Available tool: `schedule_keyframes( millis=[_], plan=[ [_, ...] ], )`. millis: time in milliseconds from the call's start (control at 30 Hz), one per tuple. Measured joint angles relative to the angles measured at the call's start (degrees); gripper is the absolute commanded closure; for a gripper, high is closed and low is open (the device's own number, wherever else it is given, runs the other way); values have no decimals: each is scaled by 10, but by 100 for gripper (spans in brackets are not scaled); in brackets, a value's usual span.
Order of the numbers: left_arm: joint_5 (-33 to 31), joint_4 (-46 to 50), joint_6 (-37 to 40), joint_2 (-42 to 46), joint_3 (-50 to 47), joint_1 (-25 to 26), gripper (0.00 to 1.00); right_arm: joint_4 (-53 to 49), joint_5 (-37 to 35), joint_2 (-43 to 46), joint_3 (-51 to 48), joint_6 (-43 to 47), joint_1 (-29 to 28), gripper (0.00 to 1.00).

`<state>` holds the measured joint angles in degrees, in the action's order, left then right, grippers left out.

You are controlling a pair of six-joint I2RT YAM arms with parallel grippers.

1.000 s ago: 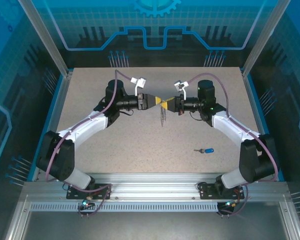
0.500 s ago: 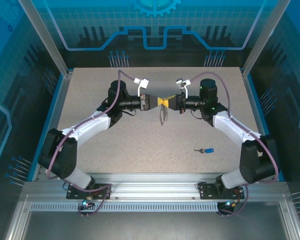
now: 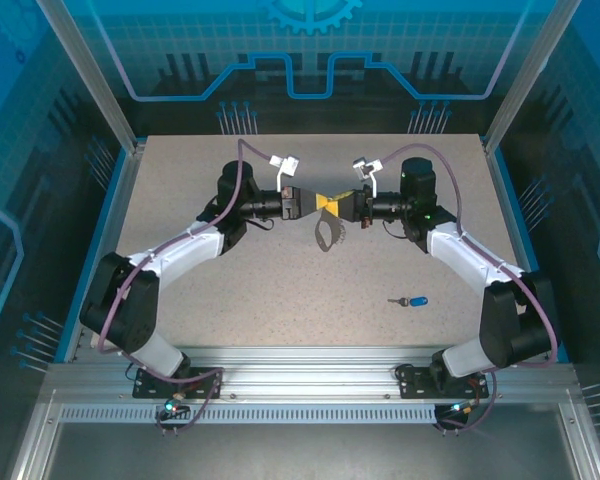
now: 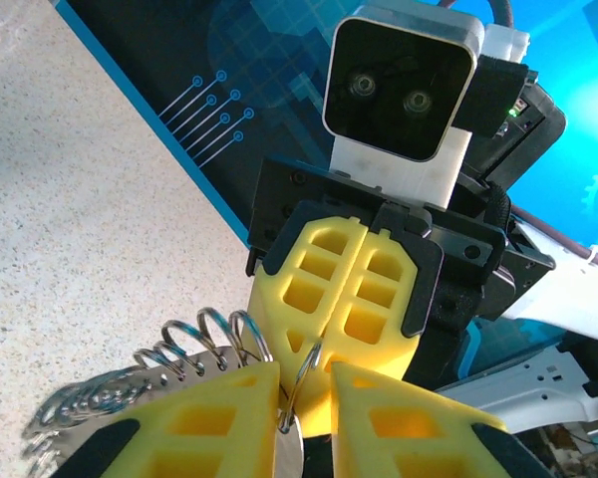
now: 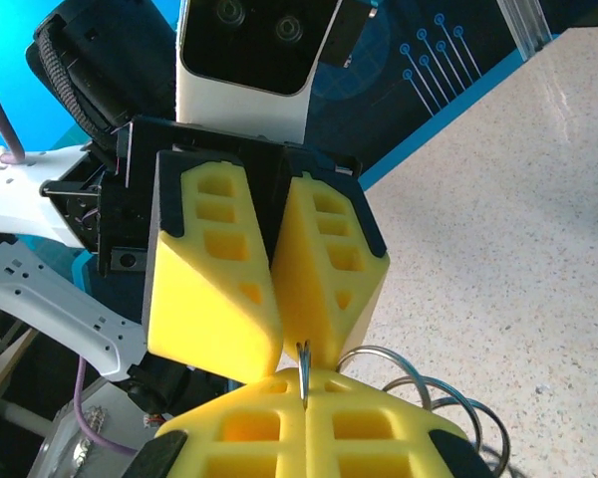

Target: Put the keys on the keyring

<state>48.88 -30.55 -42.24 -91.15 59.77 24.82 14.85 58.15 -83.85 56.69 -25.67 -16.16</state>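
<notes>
Right gripper (image 5: pixel 304 386) clamping fully on keyring (image 3: pixel 327 236); left gripper (image 4: pixel 304 396) sitting nearly closed around its ring wire, hold unclear. Key (image 3: pixel 414 300) lying well apart.

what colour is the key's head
The key's head is bright blue; the top external view shows it best.

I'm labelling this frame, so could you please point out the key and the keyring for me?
key (image 3: pixel 419 300), overhead view, on its blue head.
keyring (image 3: pixel 325 236), overhead view, on the hanging loop.
</notes>
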Motion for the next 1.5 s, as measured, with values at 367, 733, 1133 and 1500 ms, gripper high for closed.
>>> schedule_keyframes(
  millis=[367, 733, 1133, 1500],
  plan=[
    [0, -14, 3, -6, 0, 0, 100, -16, 5, 0, 2, 2, 6, 80],
    [-15, -18, 22, 12, 0, 16, 100, -19, 2, 38, -8, -5, 26, 59],
    [-21, -17, 23, 13, 0, 18, 100, 28, 7, 54, -23, -35, 29, 66],
    [-21, -15, 23, 12, 0, 18, 100, 31, 9, 50, -40, -44, 30, 100]
  ],
)
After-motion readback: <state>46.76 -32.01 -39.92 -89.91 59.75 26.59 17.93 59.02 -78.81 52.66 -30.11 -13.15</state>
